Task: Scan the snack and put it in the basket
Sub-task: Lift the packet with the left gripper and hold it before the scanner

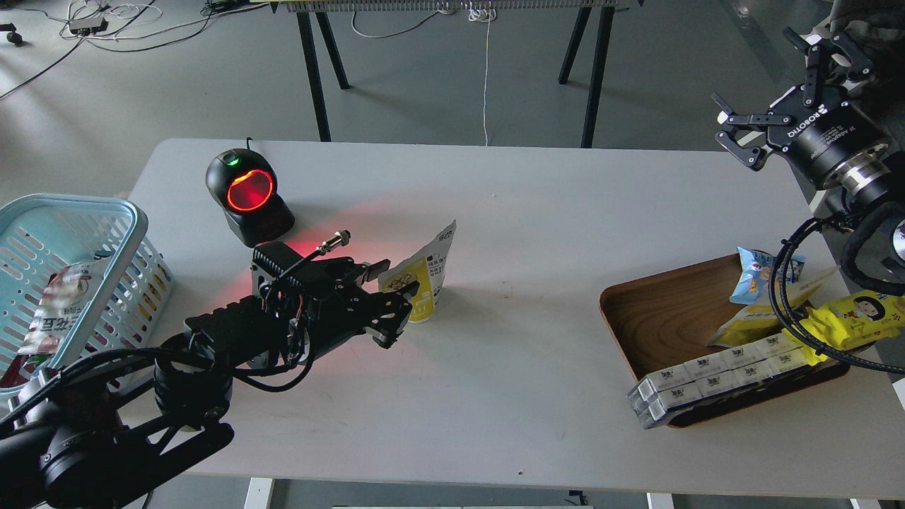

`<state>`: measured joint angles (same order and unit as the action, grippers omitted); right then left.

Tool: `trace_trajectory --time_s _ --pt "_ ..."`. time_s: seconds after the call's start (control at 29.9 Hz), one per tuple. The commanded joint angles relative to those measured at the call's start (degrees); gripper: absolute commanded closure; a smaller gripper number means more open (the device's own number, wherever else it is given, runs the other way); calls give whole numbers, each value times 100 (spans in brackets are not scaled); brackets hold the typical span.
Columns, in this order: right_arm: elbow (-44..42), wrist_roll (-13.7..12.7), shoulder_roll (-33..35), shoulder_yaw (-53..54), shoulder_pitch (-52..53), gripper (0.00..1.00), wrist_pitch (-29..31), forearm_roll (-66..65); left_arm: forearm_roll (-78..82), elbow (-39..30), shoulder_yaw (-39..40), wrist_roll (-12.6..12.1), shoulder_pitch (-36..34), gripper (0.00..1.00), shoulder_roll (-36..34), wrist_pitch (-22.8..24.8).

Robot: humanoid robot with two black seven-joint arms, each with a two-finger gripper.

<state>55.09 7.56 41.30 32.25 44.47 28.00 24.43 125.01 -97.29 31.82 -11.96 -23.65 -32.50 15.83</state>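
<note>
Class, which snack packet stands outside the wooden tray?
The yellow-and-white nut pouch, upright mid-table at the left tool; the others lie in the brown tray and the blue basket.

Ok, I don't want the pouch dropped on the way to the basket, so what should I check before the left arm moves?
1. Left claw closed on the snack: ok, fingers clamp its left edge.
2. Snack clear of the table: cannot tell, its bottom sits at or just above the surface.
3. Scan registered: cannot tell; the scanner glows red and shows a green light, nothing more.
4. Room in the basket: ok, one packet inside, space beside it.
5. Right claw out of the way: ok, open and raised at the far right.
6. Path to the basket: not ok, the scanner stands close to it.
</note>
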Motion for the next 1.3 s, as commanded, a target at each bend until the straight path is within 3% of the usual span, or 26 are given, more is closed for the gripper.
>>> trace_trajectory --time_s 0.0,0.27,0.54,0.7,1.07,1.27 --pt "1 0 0 0 9 1 0 0 -1 -9 8 18 0 99 16 -54" --pt "10 0 0 0 35 1 0 0 -1 -26 8 53 0 99 -2 -238" --pt "19 0 0 0 44 1 0 -9 -1 -114 122 387 -44 99 -98 -607" --pt "19 -9 0 0 62 1 0 -53 -1 -378 430 449 -96 99 -256 -677" --pt "19 -9 0 0 79 1 0 -61 -1 -378 526 1002 -264 99 -1310 -801" --pt "19 -9 0 0 62 1 0 -61 -1 -378 526 1064 -220 99 -1697 -959"
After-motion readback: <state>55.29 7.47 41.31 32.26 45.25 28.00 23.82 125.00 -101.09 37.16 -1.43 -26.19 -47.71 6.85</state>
